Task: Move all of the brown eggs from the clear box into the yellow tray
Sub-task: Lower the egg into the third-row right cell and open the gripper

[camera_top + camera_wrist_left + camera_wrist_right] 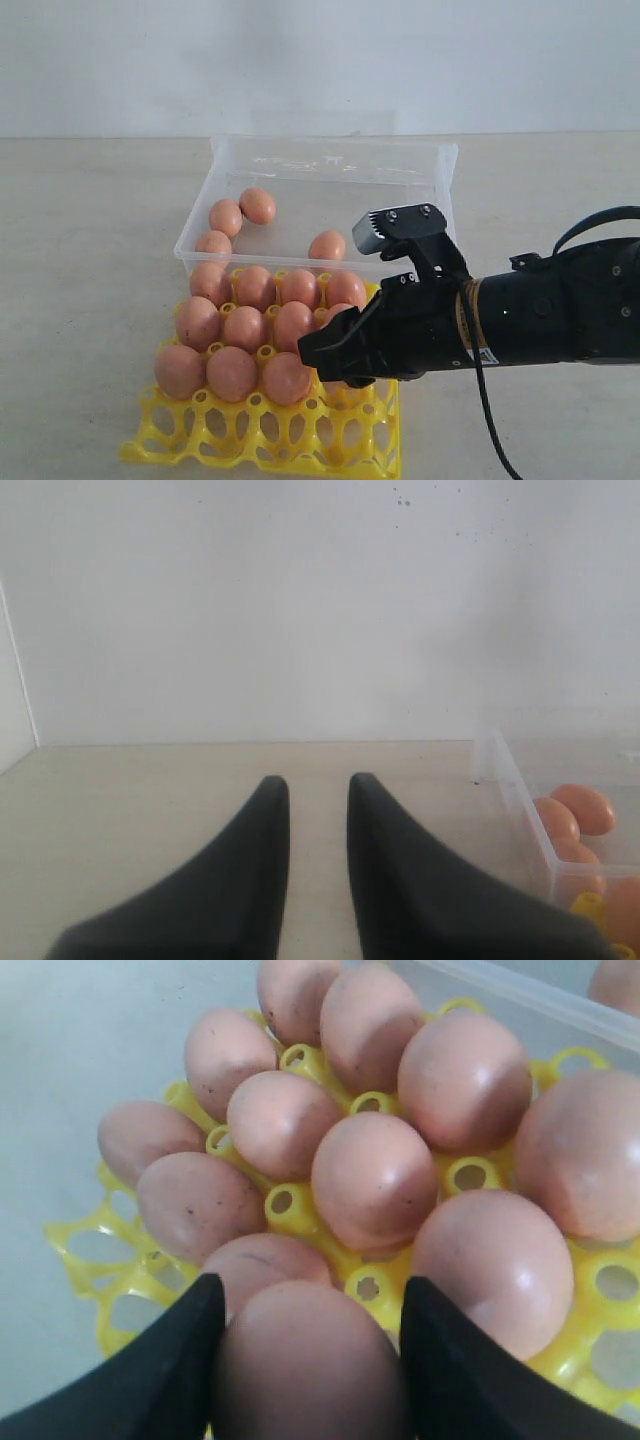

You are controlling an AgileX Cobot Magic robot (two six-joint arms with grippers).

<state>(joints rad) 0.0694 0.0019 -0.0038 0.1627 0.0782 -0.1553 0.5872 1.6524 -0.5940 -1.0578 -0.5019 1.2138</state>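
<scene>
The right pincer (pixel 310 1285) is clenched on one brown egg (pixel 305 1370) just above the yellow tray (pixel 250 440), at its right side; an open cup likely lies directly beneath. Behind the tray, the clear box (pixel 440 170) holds four eggs (pixel 258 205). The left pincer (pixel 310 780), parted and empty, is farther off.

On worktop (pixel 80 250): box (pixel 440 165) at 12 o'clock, tray (pixel 250 440) just at its 6 o'clock wall. In box: four eggs (pixel 258 205), three toward 9 o'clock, one near 6 o'clock wall. In tray: eggs in rows toward 12 o'clock. Over tray's 3 o'clock side: right pincer (pixel 312 357), egg (pixel 310 1370) between its fingers. Left pincer (pixel 310 785) over worktop, beside box.
</scene>
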